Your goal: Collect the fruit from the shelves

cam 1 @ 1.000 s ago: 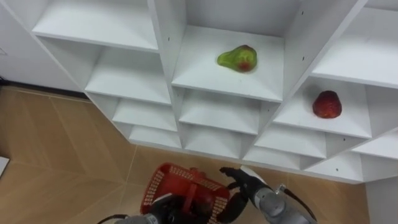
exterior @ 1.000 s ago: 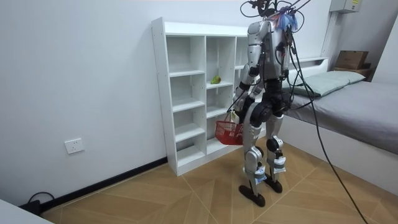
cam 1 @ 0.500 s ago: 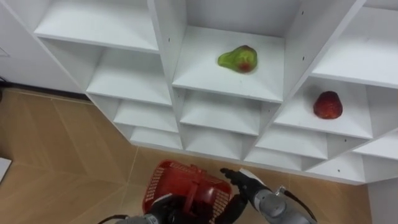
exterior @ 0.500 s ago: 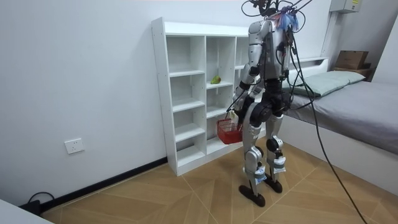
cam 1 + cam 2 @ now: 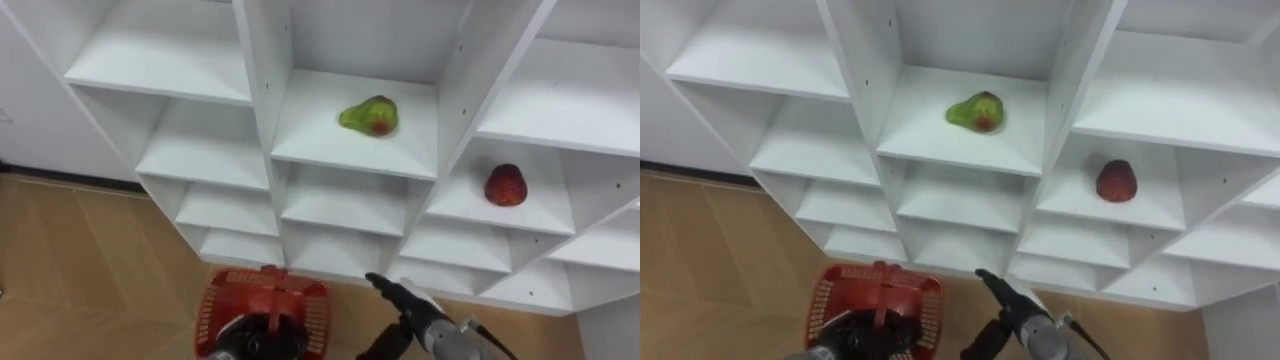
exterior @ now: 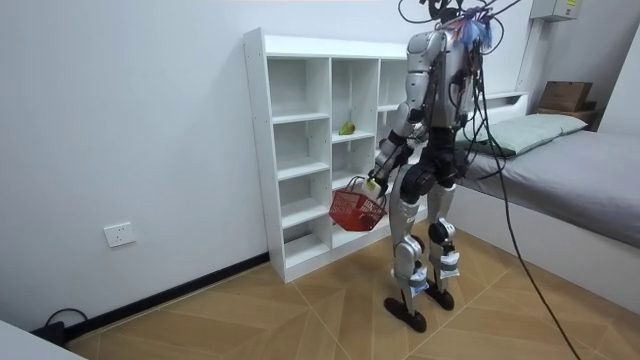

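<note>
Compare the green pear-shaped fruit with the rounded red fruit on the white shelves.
The green pear-shaped fruit is elongated with a red blush; the rounded red fruit is compact. The green fruit lies on a higher shelf; the red fruit sits lower, one column right. Both rest alone on white shelves.

Bottom-edge clipping around the basket
The basket (image 5: 215, 308) has its near rim cut by the eye view's bottom edge. The left hand (image 5: 245, 345), curled on its handle, is mostly in view. In the room view, the green fruit (image 6: 347, 128) above the basket is too small to identify.
</note>
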You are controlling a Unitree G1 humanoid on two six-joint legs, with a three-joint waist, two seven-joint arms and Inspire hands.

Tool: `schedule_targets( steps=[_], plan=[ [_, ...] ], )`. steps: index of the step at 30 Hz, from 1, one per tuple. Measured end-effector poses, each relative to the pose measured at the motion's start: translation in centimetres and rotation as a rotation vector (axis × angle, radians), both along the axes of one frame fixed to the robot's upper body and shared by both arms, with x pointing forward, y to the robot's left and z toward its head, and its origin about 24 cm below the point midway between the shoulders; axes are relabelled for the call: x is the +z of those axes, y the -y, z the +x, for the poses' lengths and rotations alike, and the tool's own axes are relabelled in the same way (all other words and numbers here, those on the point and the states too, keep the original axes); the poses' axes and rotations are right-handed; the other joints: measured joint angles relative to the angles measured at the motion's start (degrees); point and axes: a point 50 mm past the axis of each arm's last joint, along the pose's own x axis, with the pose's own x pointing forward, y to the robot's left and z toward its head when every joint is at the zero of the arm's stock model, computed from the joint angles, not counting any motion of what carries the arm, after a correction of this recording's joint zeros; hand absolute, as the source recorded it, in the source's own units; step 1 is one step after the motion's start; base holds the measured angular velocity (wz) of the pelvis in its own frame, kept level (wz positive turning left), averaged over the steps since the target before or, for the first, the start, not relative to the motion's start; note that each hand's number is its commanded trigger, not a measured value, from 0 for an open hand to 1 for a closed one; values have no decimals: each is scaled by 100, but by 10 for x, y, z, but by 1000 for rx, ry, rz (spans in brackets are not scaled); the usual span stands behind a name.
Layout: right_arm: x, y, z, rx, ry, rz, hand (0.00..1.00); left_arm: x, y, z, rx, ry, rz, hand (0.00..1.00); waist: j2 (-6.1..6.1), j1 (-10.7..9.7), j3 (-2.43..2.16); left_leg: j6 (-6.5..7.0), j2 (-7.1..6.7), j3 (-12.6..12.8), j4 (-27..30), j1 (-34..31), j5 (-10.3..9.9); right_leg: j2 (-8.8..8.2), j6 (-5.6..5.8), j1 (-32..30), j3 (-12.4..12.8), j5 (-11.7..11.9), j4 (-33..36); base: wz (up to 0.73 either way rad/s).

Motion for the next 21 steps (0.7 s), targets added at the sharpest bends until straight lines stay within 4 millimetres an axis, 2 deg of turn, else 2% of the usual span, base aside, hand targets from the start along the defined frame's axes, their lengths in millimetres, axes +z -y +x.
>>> schedule_targets(
  steps=[7,9,14,17,21],
  plan=[
    [32,-17,16,79,194,-5,0,-1,2,-1,109,-9,4,100,-37,-13,13,3,-15,-38,-24,134,1,12,7,150,74,-1,-16,0],
    [41,-20,20,100,245,-8,0,-1,2,0,121,-2,12,100,-47,6,39,3,-15,-38,-28,184,1,12,7,167,93,-1,-2,-3],
    [81,-32,31,128,426,53,0,-1,2,-1,146,-9,38,100,-123,30,96,5,-21,-22,-92,251,4,10,13,188,117,-5,-12,-3],
    [97,-35,36,124,506,77,0,-2,2,-1,150,-11,43,100,-140,48,95,5,-20,-22,-145,337,4,15,14,244,114,-5,-13,-1],
    [105,-35,37,125,542,81,0,-1,1,-1,208,-16,15,100,-185,65,89,5,-16,-10,-219,451,4,17,14,305,140,-5,-11,-1]
  ],
)
